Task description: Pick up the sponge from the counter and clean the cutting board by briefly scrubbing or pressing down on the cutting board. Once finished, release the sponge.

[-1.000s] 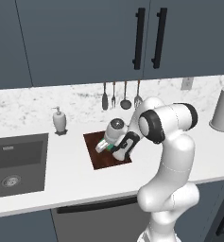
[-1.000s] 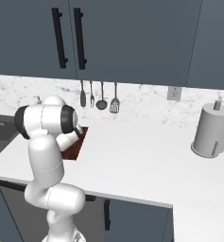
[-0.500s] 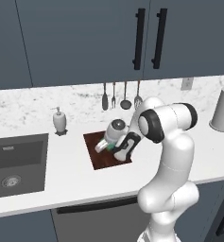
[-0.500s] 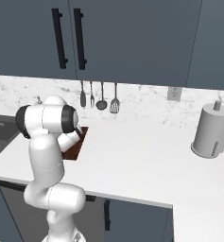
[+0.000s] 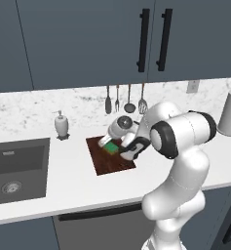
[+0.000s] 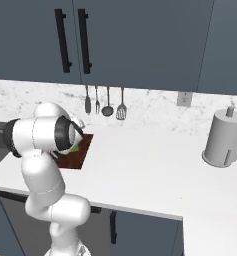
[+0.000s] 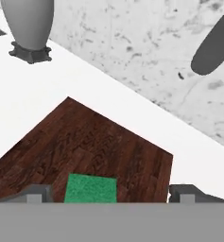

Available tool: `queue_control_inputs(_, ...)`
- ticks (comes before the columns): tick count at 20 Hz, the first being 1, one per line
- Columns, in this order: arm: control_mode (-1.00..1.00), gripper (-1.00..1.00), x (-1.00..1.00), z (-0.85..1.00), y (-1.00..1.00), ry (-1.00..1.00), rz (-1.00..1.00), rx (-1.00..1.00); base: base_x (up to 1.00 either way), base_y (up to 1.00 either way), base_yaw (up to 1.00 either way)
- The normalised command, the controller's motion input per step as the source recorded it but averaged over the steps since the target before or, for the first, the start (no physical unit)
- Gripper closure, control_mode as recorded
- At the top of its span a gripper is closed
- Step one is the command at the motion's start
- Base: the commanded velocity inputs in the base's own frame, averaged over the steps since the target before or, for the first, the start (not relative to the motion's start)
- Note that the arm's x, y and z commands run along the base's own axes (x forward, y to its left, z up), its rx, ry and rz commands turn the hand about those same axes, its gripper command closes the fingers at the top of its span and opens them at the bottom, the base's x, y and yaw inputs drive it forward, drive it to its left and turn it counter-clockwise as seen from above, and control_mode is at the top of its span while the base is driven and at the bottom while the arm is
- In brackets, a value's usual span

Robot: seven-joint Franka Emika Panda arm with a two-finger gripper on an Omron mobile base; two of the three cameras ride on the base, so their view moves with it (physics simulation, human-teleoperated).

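The green sponge (image 7: pixel 92 188) lies flat on the dark reddish-brown cutting board (image 7: pixel 99 146), which rests on the white counter (image 7: pixel 52 94). My gripper (image 7: pixel 111 194) is open. Its two fingertips stand wide on either side of the sponge, with a clear gap on the right side. From the left base view the sponge (image 5: pixel 110 147) sits on the board (image 5: pixel 109 165) just under the gripper (image 5: pixel 115 144). In the right base view my arm hides most of the board (image 6: pixel 72 160), and a sliver of the sponge (image 6: pixel 76 147) peeks out.
A soap dispenser (image 5: pixel 61 124) stands left of the board, and the dark sink (image 5: pixel 14 168) lies further left. Utensils (image 5: pixel 124 100) hang on the backsplash behind. A paper towel holder (image 6: pixel 222 137) stands at the far right of the counter.
The jaws have opened and let go of the sponge, which stays on the board. The arm has moved up off the sponge.
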Motion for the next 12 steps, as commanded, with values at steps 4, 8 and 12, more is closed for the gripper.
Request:
queue_control_inputs(4, -1.0, -1.0, -0.52, 0.74, 0.0, -0.15, 0.04, 0.0, 0.0, 0.0, 0.0)
queue_control_inputs(8, -1.0, -1.0, -1.0, 0.13, 0.0, -0.14, 0.02, 0.0, 0.0, 0.0, 0.0)
queue_control_inputs(12, -1.0, -1.0, -1.0, 0.31, 0.0, -0.09, 0.01, 0.0, 0.0, 0.0, 0.0)
